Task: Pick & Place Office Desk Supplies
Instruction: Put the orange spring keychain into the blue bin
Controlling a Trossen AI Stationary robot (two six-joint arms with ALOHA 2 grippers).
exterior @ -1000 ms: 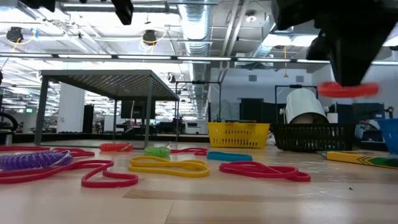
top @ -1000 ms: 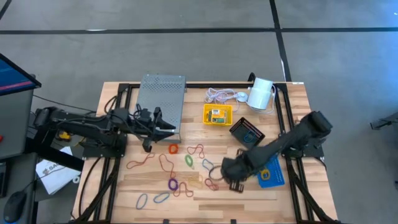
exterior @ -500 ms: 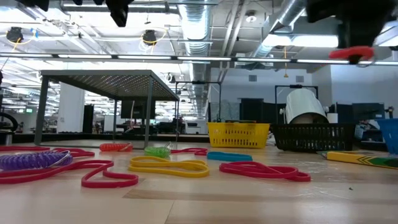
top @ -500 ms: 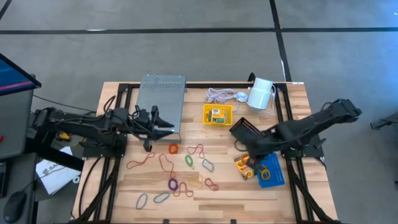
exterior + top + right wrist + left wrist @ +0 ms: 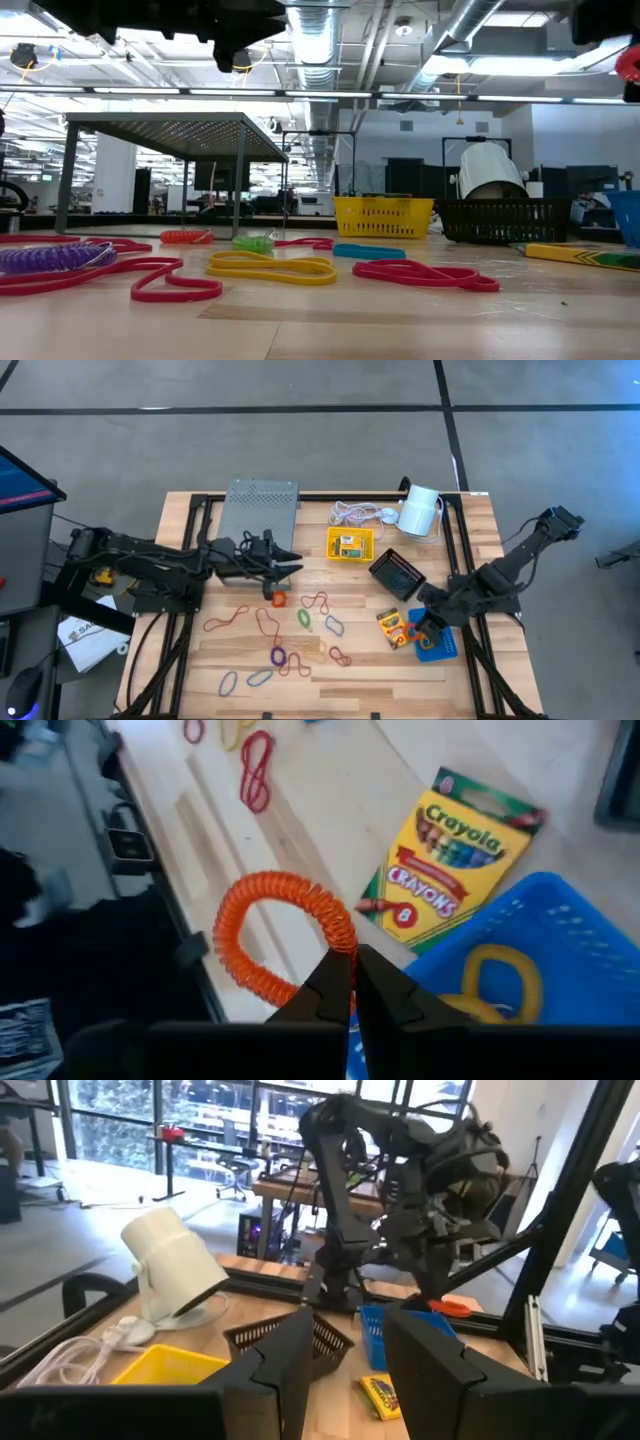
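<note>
Right pincer (image 5: 352, 982): closed on an orange coiled band (image 5: 268, 935), pinching one side of the loop; the rest of the coil hangs free beside the fingers, clear of the wood.
Left pincer (image 5: 290, 565): fingers apart and empty, held above the worktop near the grey mesh stand (image 5: 259, 520), well away from the right pincer.
Worktop (image 5: 470, 660): wooden, lying below both pincers; loose bands are spread across its middle, between the two arms.
Blue tray (image 5: 520, 935): just below and beside the right pincer, with a yellow band (image 5: 497, 978) already in it.
Crayon box (image 5: 450, 855): flat on the wood, touching or nearly touching the blue tray's edge, just beyond the held coil.
Black mesh tray (image 5: 397, 573) and yellow tray (image 5: 349, 543): farther from the right pincer, toward the back of the worktop.
Deciding relation: judged from the wrist view, the tray mouth lies to one side of the hanging coil, not squarely beneath it, so a short sideways carry seems needed before release.
Nearer arm: the right one, by a wide margin.
Risk: a springy coil let go over the rim may bounce out onto the crayon box.
</note>
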